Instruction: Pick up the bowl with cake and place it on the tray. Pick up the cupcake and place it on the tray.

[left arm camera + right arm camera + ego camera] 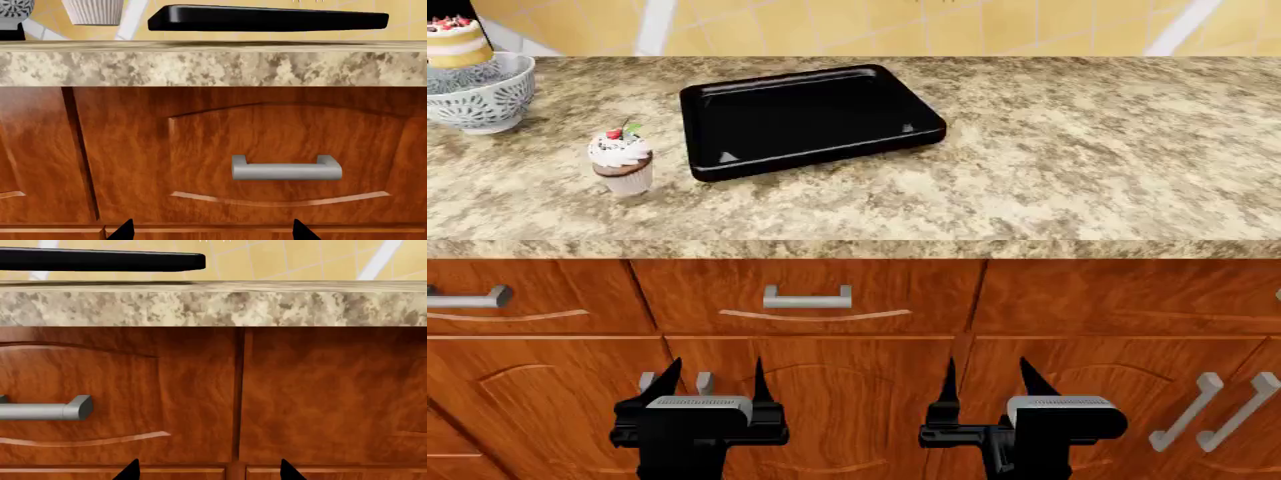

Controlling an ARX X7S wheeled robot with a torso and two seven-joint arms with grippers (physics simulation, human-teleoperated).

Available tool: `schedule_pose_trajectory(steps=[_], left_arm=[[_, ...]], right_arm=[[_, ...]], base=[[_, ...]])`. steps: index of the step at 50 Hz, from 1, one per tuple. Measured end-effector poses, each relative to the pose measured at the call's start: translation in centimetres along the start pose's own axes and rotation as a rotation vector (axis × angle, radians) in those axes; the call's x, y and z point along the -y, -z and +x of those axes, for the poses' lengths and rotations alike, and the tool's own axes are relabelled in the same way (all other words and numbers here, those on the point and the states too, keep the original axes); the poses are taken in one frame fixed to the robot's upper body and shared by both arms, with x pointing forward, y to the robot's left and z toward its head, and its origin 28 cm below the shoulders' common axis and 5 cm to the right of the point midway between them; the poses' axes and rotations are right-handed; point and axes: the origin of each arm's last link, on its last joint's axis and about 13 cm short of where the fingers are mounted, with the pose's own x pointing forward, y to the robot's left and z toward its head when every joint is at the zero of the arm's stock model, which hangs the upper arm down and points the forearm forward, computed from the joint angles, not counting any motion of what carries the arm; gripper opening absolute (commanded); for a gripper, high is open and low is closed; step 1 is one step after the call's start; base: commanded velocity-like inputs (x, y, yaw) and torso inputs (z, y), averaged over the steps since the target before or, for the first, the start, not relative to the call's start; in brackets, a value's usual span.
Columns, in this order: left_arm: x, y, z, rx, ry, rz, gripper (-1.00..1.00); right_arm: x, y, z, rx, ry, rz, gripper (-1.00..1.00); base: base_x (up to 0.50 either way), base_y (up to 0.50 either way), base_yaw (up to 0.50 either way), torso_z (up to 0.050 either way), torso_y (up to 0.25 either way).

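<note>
Both grippers low at the cabinet fronts, jaws wide, holding nothing.
Left gripper [710,385] and right gripper [985,385] hang side by side below the counter [1068,160]. Tray [811,118] sits up on it, beyond both. Cupcake [622,161] stands past the left gripper, left of tray; bowl [483,98] holding the cake [454,40] further left, apart from cupcake.
</note>
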Motion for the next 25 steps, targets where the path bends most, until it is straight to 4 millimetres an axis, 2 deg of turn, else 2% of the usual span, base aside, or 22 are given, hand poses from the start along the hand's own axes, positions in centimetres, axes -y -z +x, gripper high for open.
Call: schedule_pose_trajectory(steps=[17, 21, 25], left_arm=[[0.0, -0.5, 0.1, -0.007, -0.015, 0.005, 1.00], [0.0, -1.6, 0.2, -0.010, -0.026, 0.012, 1.00], [0.1, -3.6, 0.7, -0.007, -0.035, 0.009, 1.00]], right_arm=[[0.4, -0.9, 0.1, -0.003, 0.042, 0.059, 1.00], [0.6, -1.9, 0.3, 0.002, 0.059, 0.064, 1.00], [0.9, -3.7, 0.9, 0.017, 0.074, 0.075, 1.00]], base=[[0.00, 0.00, 0.00, 0.000, 0.000], [0.00, 0.00, 0.00, 0.000, 0.000], [0.00, 0.00, 0.00, 0.000, 0.000]])
